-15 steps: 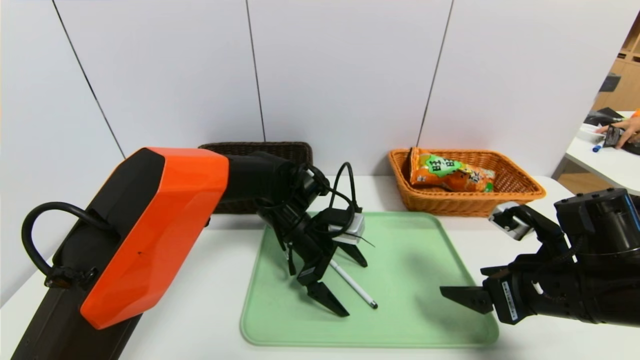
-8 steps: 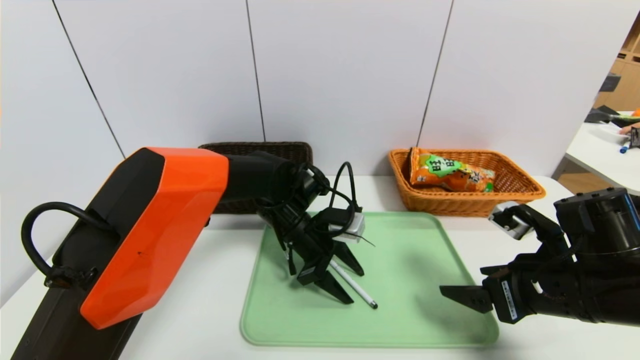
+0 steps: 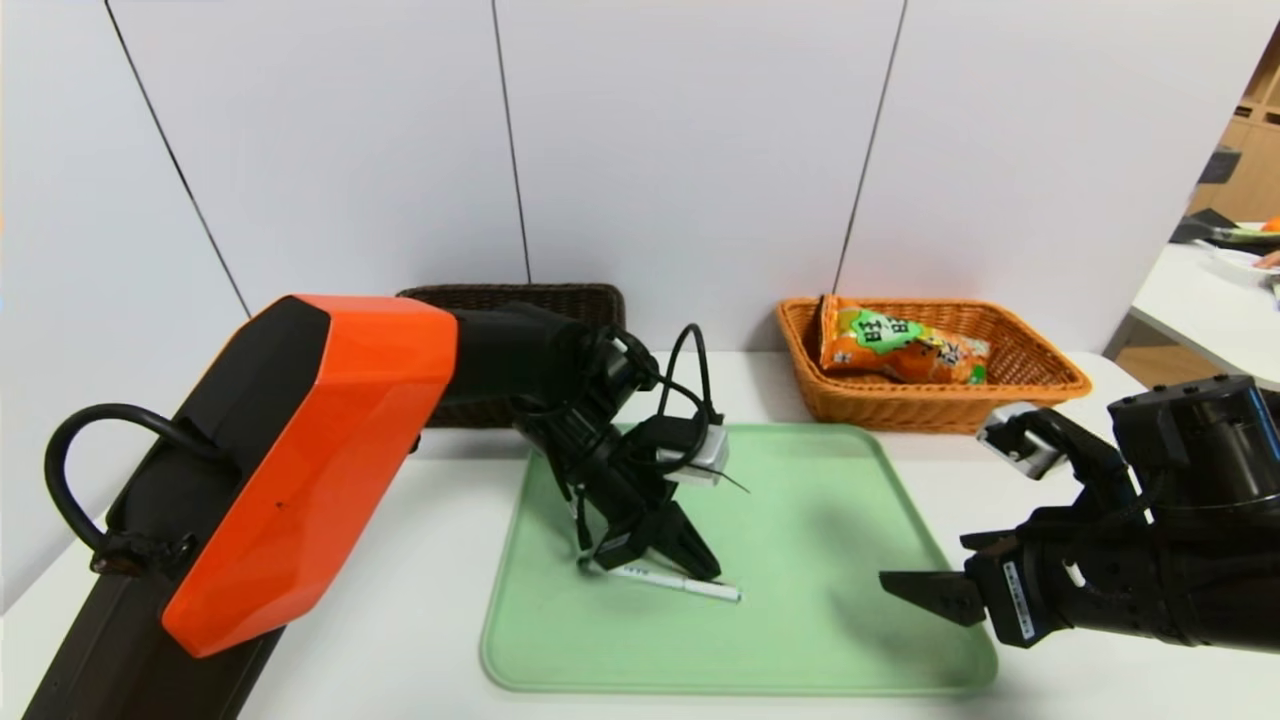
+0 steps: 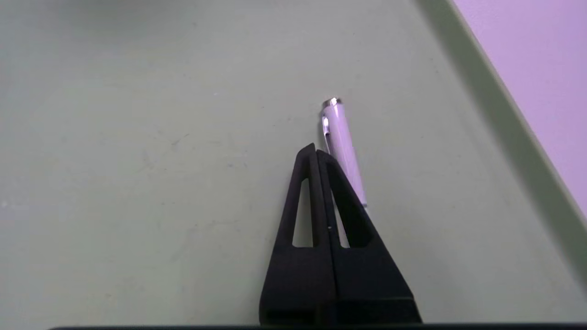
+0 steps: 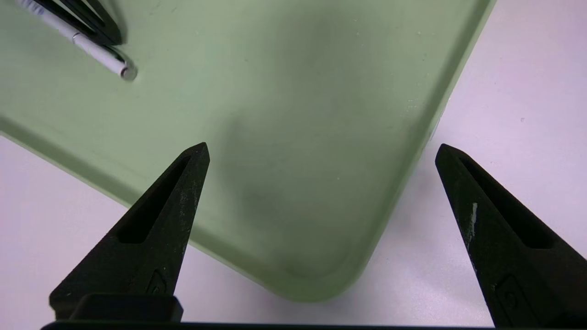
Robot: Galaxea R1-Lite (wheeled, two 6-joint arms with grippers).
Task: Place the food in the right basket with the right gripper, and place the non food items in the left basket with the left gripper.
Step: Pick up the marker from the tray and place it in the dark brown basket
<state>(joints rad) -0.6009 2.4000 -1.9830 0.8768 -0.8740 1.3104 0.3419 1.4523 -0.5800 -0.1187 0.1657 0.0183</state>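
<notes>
The white pen (image 3: 690, 584) is seen lying on the green tray (image 3: 800, 640), beside the left gripper (image 3: 712, 576), whose jaws are clenched on nothing. The right gripper (image 5: 322, 145) is held over the tray's corner, jaws spread. The snack bag (image 3: 900, 345) is contained in the right basket (image 3: 940, 408).

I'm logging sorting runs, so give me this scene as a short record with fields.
left tool: fingers shut together, low over the tray, nothing between them
right tool: open and empty, over the tray's near right corner
pen: white, lying on the tray right beside the left tool, not gripped
tray: green, on the table
snack bag: orange, in the right basket
right basket: orange-tan wicker
left basket: dark brown wicker, partly hidden by the left arm
</notes>
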